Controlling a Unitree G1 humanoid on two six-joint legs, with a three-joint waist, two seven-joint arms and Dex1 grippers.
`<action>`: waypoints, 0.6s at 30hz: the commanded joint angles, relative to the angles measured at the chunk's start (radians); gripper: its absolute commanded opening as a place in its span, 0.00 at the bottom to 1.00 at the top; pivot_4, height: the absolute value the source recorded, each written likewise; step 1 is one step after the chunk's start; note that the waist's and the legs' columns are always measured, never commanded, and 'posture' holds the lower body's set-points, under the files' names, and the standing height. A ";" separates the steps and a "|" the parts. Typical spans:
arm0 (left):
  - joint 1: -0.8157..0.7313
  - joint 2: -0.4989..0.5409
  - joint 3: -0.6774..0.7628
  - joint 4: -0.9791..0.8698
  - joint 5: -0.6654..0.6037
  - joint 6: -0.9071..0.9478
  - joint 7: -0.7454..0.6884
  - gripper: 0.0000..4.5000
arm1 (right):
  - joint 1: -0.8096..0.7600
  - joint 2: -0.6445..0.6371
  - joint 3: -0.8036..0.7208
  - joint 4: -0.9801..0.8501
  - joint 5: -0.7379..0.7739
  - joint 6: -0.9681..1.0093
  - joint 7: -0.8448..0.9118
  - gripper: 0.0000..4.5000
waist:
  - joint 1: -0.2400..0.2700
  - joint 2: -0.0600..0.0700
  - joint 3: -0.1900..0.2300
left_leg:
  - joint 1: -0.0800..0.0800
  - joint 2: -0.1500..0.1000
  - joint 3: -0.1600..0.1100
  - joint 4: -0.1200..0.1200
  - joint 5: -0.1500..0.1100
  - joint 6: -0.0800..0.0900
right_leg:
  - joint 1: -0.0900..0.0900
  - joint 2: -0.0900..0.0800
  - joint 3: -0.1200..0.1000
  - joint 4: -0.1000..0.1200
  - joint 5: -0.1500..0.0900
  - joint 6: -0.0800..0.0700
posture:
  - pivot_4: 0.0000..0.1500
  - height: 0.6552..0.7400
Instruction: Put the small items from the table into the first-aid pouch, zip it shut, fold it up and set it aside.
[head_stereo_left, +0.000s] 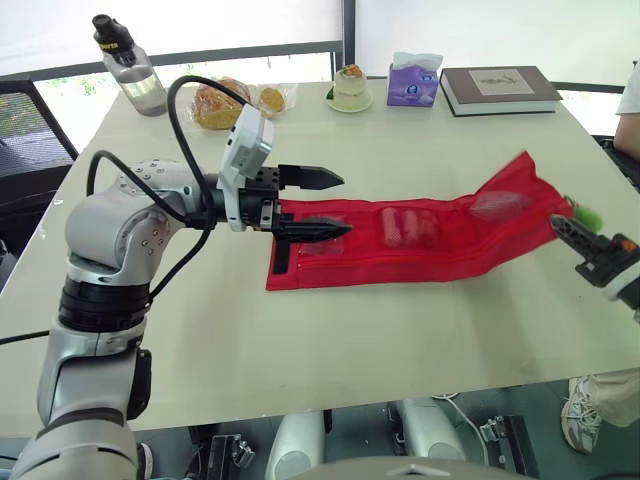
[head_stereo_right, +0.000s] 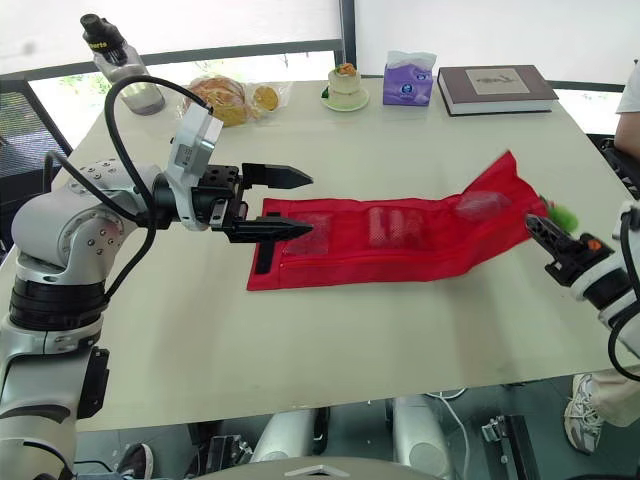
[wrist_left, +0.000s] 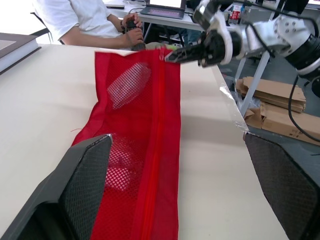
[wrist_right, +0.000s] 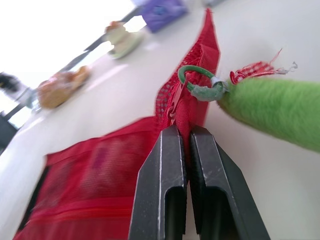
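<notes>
The red mesh first-aid pouch (head_stereo_left: 400, 245) lies unfolded across the table, its right end lifted off the surface. Small items (head_stereo_left: 410, 225) show through the mesh. My left gripper (head_stereo_left: 345, 205) hovers open over the pouch's left end, one finger above its corner and the other off its far edge. At the right end, my right gripper (wrist_right: 182, 131) is shut on the red fabric (wrist_right: 176, 102), just below a green ring (wrist_right: 197, 82) with a fuzzy green tag (wrist_right: 270, 110). The left wrist view looks along the pouch (wrist_left: 145, 125) to the right gripper (wrist_left: 172, 55).
Along the table's far edge stand a water bottle (head_stereo_left: 130, 65), a bag of bread (head_stereo_left: 222, 103), a small cake on a plate (head_stereo_left: 350, 88), a purple tissue pack (head_stereo_left: 413, 80) and a book (head_stereo_left: 498, 88). A person (wrist_left: 90, 20) sits beyond the right end.
</notes>
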 joint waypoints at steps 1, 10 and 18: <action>-0.006 0.015 0.034 -0.031 -0.014 0.000 0.005 1.00 | -0.086 -0.030 0.162 -0.081 -0.027 0.034 0.069 0.01 | 0.001 0.000 0.000 | 0.000 0.000 0.000 0.000 0.000 0.000 | 0.000 0.000 0.000 0.000 0.000 0.000 | 1.00 1.00; 0.051 0.032 0.102 -0.109 -0.052 0.043 0.079 1.00 | -0.294 -0.047 0.681 -0.130 -0.431 0.041 0.192 0.01 | 0.006 0.000 0.000 | -0.002 -0.001 -0.001 0.001 0.000 0.000 | 0.000 -0.001 0.000 -0.001 0.000 0.000 | 1.00 1.00; 0.104 0.042 0.140 -0.159 -0.076 0.070 0.144 1.00 | -0.413 0.033 0.899 -0.036 -0.749 -0.033 0.261 0.01 | 0.004 -0.001 0.000 | -0.002 -0.001 -0.001 0.002 0.000 0.000 | 0.000 -0.001 -0.001 0.000 0.000 0.000 | 1.00 1.00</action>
